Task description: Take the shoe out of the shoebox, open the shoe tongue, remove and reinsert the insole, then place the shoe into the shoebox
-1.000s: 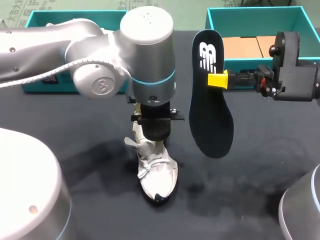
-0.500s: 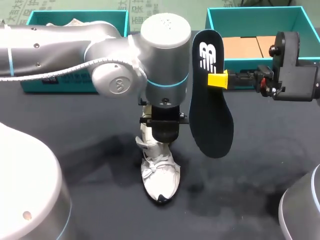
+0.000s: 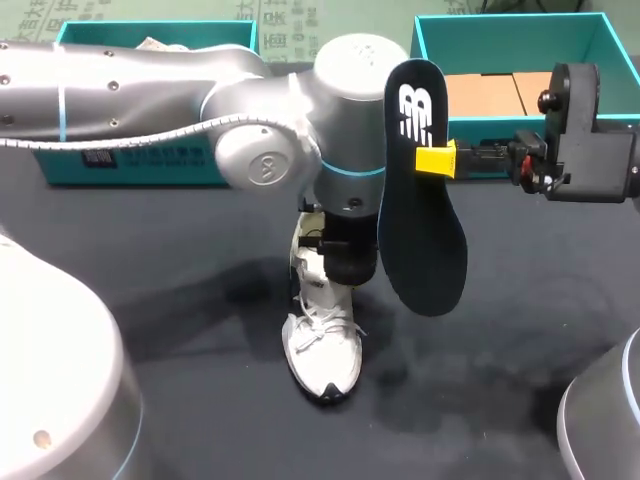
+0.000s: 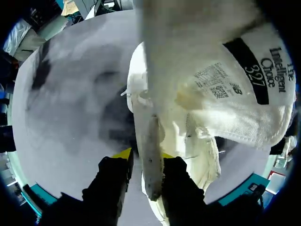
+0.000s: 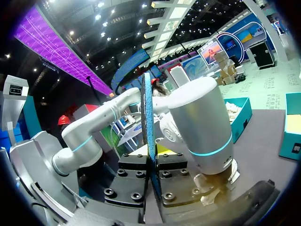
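White sneaker point(image 3: 322, 345) sits mid-table, toe to 6 o'clock. Left gripper point(image 4: 146, 157) has its jaws opening around a thin fabric edge of the shoe's opening. Dark insole point(image 3: 422, 190) hangs in the air at the sneaker's 2 o'clock. Right gripper point(image 3: 437, 159) pinches its rim near the logo end.

Judged: the insole is light and floppy, so the low end should go in first. The sneaker is soft, and its collar may give under the grip. Teal shoebox point(image 3: 600, 40) at 1 o'clock.

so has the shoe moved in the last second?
Yes: the shoe has slid right, closer to the insole, which holds its spot beside the shoebox.
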{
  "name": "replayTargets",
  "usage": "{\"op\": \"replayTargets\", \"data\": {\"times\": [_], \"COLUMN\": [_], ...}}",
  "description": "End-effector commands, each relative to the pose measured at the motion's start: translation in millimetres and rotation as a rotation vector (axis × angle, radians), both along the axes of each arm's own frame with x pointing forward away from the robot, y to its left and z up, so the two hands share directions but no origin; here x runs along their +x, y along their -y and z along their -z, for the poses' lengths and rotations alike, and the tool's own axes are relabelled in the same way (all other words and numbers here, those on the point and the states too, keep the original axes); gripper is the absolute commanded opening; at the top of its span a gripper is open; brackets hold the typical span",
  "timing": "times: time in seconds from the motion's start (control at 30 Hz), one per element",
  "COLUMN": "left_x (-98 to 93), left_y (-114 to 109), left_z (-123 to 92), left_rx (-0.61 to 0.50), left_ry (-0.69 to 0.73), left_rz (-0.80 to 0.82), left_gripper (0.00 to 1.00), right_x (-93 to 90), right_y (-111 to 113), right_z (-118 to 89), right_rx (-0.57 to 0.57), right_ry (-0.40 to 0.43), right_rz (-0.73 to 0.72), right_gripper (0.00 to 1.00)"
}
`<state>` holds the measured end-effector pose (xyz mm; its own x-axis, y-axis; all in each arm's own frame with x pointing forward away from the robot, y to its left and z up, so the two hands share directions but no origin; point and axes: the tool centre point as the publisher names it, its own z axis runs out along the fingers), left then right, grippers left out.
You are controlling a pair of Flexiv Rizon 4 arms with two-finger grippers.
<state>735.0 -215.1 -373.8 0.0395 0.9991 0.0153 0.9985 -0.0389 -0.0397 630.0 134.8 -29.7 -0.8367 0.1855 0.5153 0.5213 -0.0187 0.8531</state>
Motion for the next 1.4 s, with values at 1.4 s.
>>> {"op": "replayTargets", "data": {"times": [1.4], "left_x": [13.4], "left_y": [-37], "left_z": [-156], "left_rx": [-1.097], "left_ry": [0.018], "left_rz": [0.201], "left_gripper": [1.0], "right_x": [0.2], "right_y": [-2], "right_z": [1], "right_rx": [-0.002], "right_ry": [-0.001], "right_rz": [0.001], "right_gripper": [0.0]}}
